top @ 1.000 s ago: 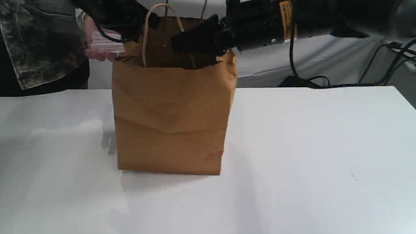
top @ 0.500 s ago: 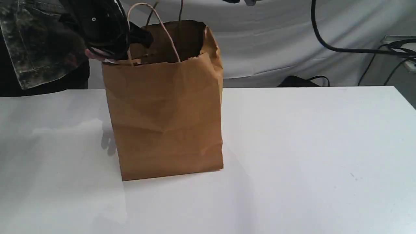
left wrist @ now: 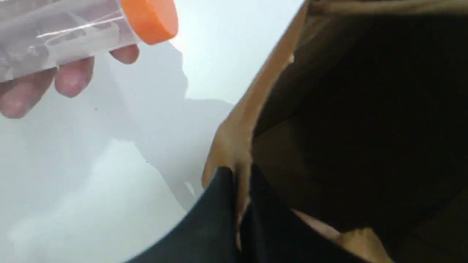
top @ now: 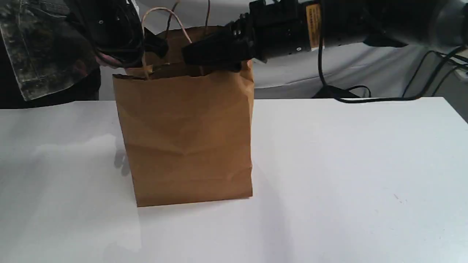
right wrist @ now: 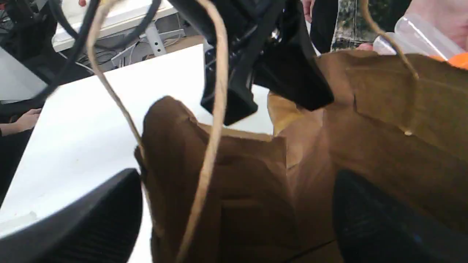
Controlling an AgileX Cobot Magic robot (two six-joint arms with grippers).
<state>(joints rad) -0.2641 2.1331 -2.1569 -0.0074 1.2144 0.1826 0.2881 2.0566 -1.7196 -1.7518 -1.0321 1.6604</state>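
1. A hand (left wrist: 55,78) holds a clear bottle (left wrist: 73,33) at the bag's ten o'clock.
2. The left gripper (left wrist: 239,175) is clamped on the paper bag (top: 186,135) at its nine o'clock rim.
3. The bag stands upright on the table (top: 347,164).
4. The right gripper (top: 204,54), fingers apart, is over the middle of the bag's mouth.

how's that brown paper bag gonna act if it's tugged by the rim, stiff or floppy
Probably floppy at the top: the paper bag is creased, and its rim buckles where the left gripper pinches it. Being tall, it might slide or tip on the smooth table.
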